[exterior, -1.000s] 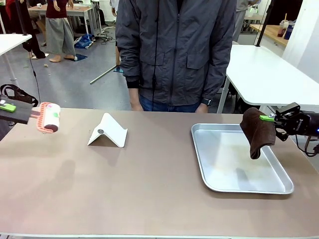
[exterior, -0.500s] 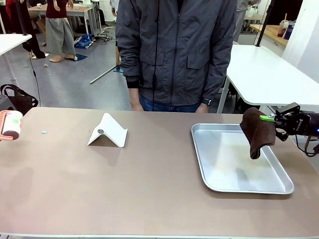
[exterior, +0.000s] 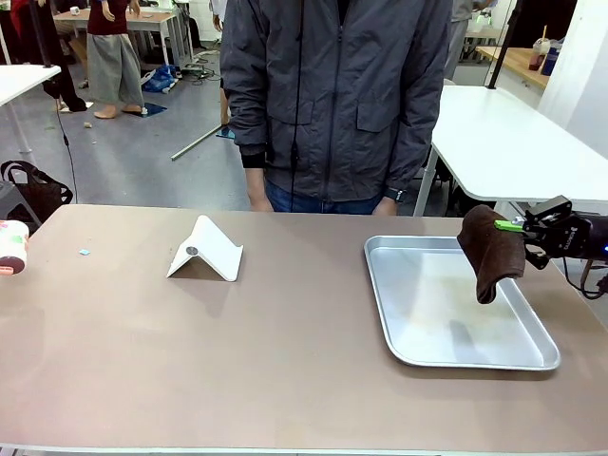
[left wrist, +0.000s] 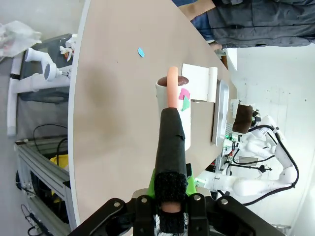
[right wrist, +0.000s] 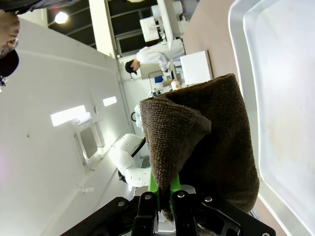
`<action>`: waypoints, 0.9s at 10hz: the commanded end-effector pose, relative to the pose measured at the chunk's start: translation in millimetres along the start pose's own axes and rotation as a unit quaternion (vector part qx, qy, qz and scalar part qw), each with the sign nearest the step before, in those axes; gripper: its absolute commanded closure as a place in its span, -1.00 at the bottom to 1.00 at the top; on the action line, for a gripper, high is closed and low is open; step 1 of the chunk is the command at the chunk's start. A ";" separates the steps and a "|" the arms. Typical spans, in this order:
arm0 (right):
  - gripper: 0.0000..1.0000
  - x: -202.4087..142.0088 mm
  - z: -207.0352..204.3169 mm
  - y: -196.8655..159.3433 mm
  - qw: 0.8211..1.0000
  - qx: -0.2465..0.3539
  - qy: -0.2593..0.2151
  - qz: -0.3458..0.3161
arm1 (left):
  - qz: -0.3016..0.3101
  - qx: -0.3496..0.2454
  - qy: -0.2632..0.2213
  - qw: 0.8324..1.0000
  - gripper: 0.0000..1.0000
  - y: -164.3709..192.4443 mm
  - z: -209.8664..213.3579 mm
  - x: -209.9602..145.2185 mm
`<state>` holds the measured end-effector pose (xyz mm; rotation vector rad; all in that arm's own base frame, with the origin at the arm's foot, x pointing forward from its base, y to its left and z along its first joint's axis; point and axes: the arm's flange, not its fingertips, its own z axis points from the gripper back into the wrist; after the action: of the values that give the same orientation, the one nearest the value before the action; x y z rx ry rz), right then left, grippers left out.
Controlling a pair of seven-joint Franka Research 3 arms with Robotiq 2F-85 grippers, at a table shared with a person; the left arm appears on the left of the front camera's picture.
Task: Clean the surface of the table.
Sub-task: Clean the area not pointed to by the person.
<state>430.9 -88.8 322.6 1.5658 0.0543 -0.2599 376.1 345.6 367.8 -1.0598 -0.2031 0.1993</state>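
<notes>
The table [exterior: 285, 351] is a large rectangular one with a smooth, matte brownish-tan top and a thin pale edge, which shows as a light strip along the near side at 6 o'clock in the front view. It stands level and takes up the lower half of that view, running from 9 o'clock to 3 o'clock, and its far left corner at 10 o'clock is rounded. The top looks dry and even in colour, with no visible spills. One small pale blue scrap [exterior: 84, 252] lies on it toward 10 o'clock, near the left end. In the left wrist view the top runs lengthwise from 12 to 6 o'clock, its pale edge curving along the 9 o'clock side, with the scrap toward 12.
</notes>
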 end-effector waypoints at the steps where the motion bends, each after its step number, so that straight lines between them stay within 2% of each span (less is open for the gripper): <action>1: 1.00 -1.8 -0.9 2.4 1.000 0.002 0.001 0.003 | -0.006 -0.001 0.004 1.000 0.81 -7.2 0.9 -2.2; 2: 1.00 -1.8 -0.9 2.4 1.000 0.002 0.001 0.003 | 0.000 0.000 0.000 1.000 0.55 0.0 0.0 0.0; 5: 1.00 -1.8 -0.9 2.4 1.000 0.002 0.001 0.003 | -0.026 0.012 0.055 0.998 0.55 -2.4 -19.9 49.0; 7: 1.00 -1.8 -0.9 2.4 1.000 0.002 0.001 0.003 | -0.031 0.039 0.060 0.997 0.55 -10.2 -37.3 89.6; 9: 1.00 -1.8 -0.9 2.4 1.000 0.002 0.001 0.003 | -0.017 0.068 0.076 0.995 0.55 -7.7 -52.5 114.5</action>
<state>430.8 -88.7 322.6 1.5659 0.0546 -0.2598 495.7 320.0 356.6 -0.9603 -0.1013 0.0799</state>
